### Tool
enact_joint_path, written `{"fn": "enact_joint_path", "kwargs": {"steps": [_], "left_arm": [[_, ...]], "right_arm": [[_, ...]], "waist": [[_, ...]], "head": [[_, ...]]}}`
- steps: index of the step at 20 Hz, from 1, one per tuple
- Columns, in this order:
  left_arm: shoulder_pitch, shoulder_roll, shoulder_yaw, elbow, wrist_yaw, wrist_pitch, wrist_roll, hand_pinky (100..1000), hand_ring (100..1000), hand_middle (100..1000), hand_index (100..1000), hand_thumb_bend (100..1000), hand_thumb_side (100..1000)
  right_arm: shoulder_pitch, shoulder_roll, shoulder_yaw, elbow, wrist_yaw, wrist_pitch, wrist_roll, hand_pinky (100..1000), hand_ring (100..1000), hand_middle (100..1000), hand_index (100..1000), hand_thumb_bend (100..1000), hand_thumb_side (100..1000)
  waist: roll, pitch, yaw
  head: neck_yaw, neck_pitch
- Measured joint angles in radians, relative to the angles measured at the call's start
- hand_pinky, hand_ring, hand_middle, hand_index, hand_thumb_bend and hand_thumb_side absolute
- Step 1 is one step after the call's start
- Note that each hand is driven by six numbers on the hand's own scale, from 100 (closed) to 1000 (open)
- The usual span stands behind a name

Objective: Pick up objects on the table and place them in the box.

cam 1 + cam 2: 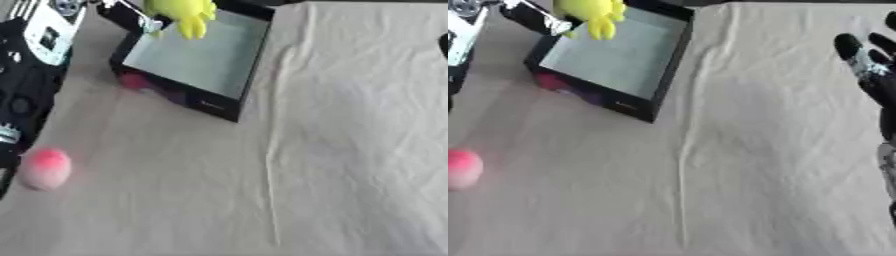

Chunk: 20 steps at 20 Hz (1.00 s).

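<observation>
A black box (pixel 229 102) with a pale grey floor stands open at the upper left of the cloth. Above its far left corner hangs a yellow toy (pixel 182 14) with soft dangling parts. My left hand (pixel 131 17) comes in from the upper left and is shut on it. A pink, egg-shaped object (pixel 44 168) lies on the table near the left edge, well in front of the box. My right hand (pixel 870 67) rests at the right edge with its fingers straight and holds nothing.
My left arm (pixel 31 70), black with white parts, runs down the left edge beside the box. A creased white cloth (pixel 350 150) covers the table. The box's outer side wall carries a pink and purple print (pixel 137 81).
</observation>
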Motion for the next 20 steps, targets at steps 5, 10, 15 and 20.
{"fn": "enact_joint_path", "kwargs": {"steps": [5, 10, 15, 20], "left_arm": [[-0.007, -0.061, 0.007, 0.084, -0.150, 0.018, 0.073, 753, 696, 726, 810, 569, 100], [-0.007, -0.073, 0.013, 0.107, -0.242, 0.027, 0.142, 808, 740, 779, 925, 818, 387], [-0.007, -0.072, 0.026, 0.094, -0.244, 0.053, 0.191, 797, 720, 762, 905, 752, 360], [0.021, -0.015, 0.036, -0.023, -0.134, 0.071, 0.191, 798, 716, 759, 901, 716, 348]], "right_arm": [[-0.013, 0.007, 0.008, 0.000, -0.006, 0.002, 0.002, 923, 871, 907, 843, 735, 305], [-0.012, 0.011, 0.011, 0.000, -0.007, 0.001, 0.006, 923, 871, 907, 843, 736, 300], [-0.008, 0.011, 0.011, 0.000, -0.007, 0.002, 0.011, 923, 871, 908, 843, 736, 303], [0.020, 0.010, 0.004, 0.001, -0.006, -0.002, 0.006, 923, 871, 907, 843, 737, 302]], "waist": [[-0.005, 0.009, -0.010], [-0.005, 0.009, -0.011], [-0.005, 0.009, -0.004], [0.001, -0.007, 0.033]], "head": [[0.008, 0.000], [0.009, 0.000], [0.005, 0.000], [-0.025, 0.000]]}}
